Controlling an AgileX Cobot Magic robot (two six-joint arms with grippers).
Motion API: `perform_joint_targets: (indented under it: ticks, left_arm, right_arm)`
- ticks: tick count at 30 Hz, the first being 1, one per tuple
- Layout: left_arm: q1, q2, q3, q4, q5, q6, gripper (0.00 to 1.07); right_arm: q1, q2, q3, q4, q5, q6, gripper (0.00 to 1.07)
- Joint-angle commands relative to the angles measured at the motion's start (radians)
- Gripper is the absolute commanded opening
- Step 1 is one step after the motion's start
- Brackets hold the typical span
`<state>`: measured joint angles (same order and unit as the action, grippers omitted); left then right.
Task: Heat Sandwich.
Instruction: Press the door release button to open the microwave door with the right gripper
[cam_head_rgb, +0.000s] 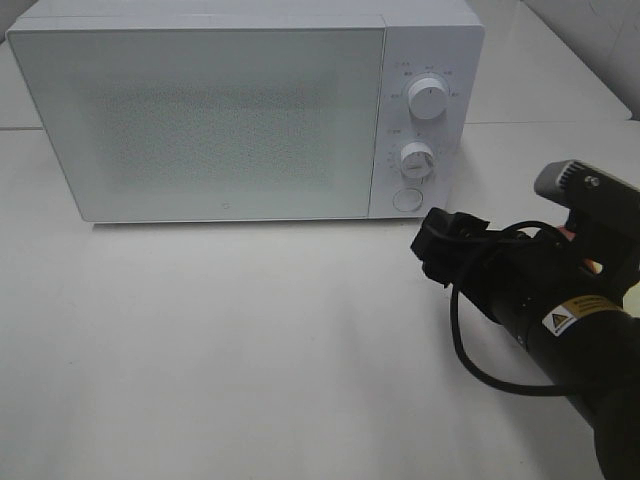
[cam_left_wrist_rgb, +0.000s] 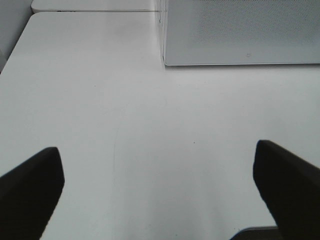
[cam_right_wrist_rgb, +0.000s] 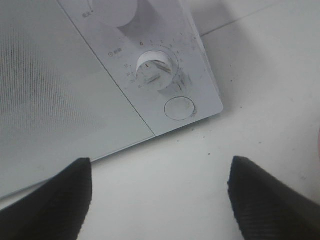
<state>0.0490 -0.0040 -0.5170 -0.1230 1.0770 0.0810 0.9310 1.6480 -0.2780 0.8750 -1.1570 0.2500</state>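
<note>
Right gripper (cam_right_wrist_rgb: 160, 167) spread wide, empty, facing the microwave (cam_head_rgb: 200, 120) dials.
Left gripper (cam_left_wrist_rgb: 156, 150) gapes too, holding nothing, above the white table (cam_left_wrist_rgb: 150, 110); where the sandwich sits, I cannot tell.

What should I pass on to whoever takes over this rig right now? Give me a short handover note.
Left gripper: fingers open, empty, over the bare table near the microwave.
Right gripper: fingers open, empty, facing the lower dial and round button.
Sandwich: can't be made out for certain. The microwave door is shut, so I cannot tell whether it is inside.
Done: unclear.
Left: probably put the sandwich inside, then set the lower dial.
</note>
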Motion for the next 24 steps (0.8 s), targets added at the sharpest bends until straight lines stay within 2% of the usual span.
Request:
perform_joint_targets:
  ticks: [1,4,5,9,14,17,18,20,22,23,24]
  left_arm:
    - [0.005,-0.019,0.001,-0.006,-0.01,-0.005,0.98]
    - [0.005,-0.019,0.001,-0.006,-0.01,-0.005,0.98]
    - [0.005,-0.019,0.001,-0.006,-0.01,-0.005,0.98]
    - [0.005,-0.019,0.001,-0.006,-0.01,-0.005,0.98]
    - [0.005,-0.019,0.001,-0.006,-0.01,-0.005,0.98]
    - [0.005,-0.019,0.001,-0.006,-0.01,-0.005,0.98]
    - [0.005,-0.019,0.001,-0.006,-0.01,-0.005,0.98]
    - [0.005,-0.019,0.001,-0.006,-0.01,-0.005,0.98]
    - [0.005,-0.019,0.001,-0.006,-0.01,-0.005,0.98]
    - [0.005,-0.019,0.001,-0.006,-0.01,-0.005,0.98]
    - [0.005,-0.019,0.001,-0.006,-0.01,-0.005,0.98]
  right_arm:
    - [0.004,0.001,-0.006,-0.003,0.005,0.314,0.74]
    - [0.004,0.001,-0.006,-0.003,0.013,0.514,0.72]
    - [0.004,0.001,-0.006,-0.003,0.013,0.514,0.72]
    - [0.004,0.001,-0.007,-0.002,0.038,0.806,0.62]
    - [0.004,0.001,-0.007,-0.002,0.049,0.896,0.55]
    - [0.004,0.001,-0.007,-0.003,0.061,0.985,0.4]
    - [0.004,0.001,-0.007,-0.003,0.061,0.985,0.4]
    - [0.004,0.001,-0.007,-0.008,0.06,1.013,0.26]
    - [0.004,0.001,-0.007,-0.008,0.06,1.019,0.23]
    - [0.004,0.001,-0.007,-0.008,0.057,1.038,0.15]
    - [0.004,0.001,-0.007,-0.008,0.057,1.047,0.11]
